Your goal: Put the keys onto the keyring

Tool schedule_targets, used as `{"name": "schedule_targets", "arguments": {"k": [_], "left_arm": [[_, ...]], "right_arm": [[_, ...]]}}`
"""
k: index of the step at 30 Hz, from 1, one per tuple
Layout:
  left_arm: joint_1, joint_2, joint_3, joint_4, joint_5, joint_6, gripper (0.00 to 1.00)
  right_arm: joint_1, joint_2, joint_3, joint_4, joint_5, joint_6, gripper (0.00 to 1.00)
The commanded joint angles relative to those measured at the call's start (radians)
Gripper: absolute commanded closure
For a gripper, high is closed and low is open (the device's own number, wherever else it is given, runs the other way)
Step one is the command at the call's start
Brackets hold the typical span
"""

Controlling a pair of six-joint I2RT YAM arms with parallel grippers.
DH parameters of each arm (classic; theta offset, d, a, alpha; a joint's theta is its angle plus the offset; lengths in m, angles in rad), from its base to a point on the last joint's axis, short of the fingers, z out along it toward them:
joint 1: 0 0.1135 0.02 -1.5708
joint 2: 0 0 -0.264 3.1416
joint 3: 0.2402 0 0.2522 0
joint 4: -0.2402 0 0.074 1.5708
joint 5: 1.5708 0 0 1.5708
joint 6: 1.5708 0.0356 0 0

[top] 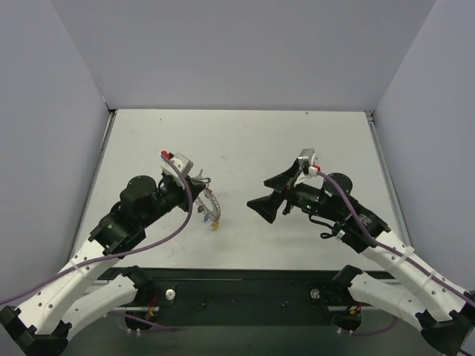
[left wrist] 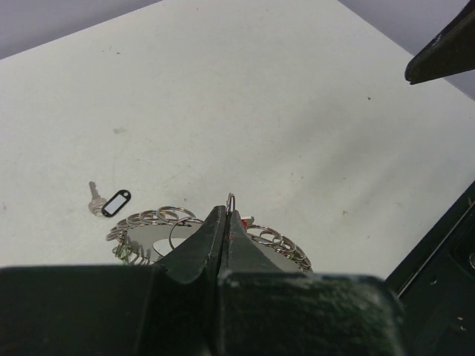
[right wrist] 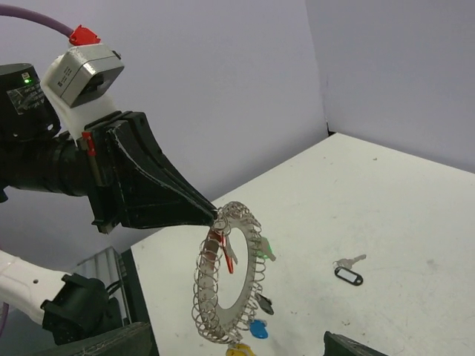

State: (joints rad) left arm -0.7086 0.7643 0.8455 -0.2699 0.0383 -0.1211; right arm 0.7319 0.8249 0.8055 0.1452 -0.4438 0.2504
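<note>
The keyring (right wrist: 223, 285), a big silver ring fringed with small split rings, hangs upright above the table from my left gripper (top: 199, 190). That gripper is shut on a small ring (left wrist: 231, 201) at its top. Keys with green (right wrist: 261, 248), black, blue (right wrist: 257, 328) and yellow heads dangle from the ring. One loose key with a black tag (right wrist: 347, 273) lies flat on the table (left wrist: 111, 202), beyond the ring. My right gripper (top: 268, 194) faces the ring from the right. It stands wide open with nothing between its fingers (top: 260, 205).
The white table (top: 245, 141) is walled in grey at the back and on both sides. A black base rail (top: 245, 285) runs along the near edge. One right finger (left wrist: 445, 50) shows at the top right of the left wrist view.
</note>
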Motion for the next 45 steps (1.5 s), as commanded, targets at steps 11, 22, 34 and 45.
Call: {"name": "schedule_targets", "arguments": {"k": [11,22,34,45], "left_arm": [[0.267,-0.014,0.115,-0.068,0.149,-0.020,1.00],[0.432,-0.037,0.153,-0.150,0.173,-0.005,1.00],[0.609,-0.039,0.153,-0.170,0.218,0.000,1.00],[0.748,-0.019,0.112,-0.046,0.267,-0.058,1.00]], "right_arm": [[-0.054,0.207,0.127,-0.047,0.105,0.118,0.00],[-0.071,0.586,0.343,-0.196,0.162,0.125,0.00],[-0.028,1.038,0.699,-0.286,0.115,0.104,0.21],[0.061,1.344,1.001,-0.311,0.217,0.060,0.30]]}}
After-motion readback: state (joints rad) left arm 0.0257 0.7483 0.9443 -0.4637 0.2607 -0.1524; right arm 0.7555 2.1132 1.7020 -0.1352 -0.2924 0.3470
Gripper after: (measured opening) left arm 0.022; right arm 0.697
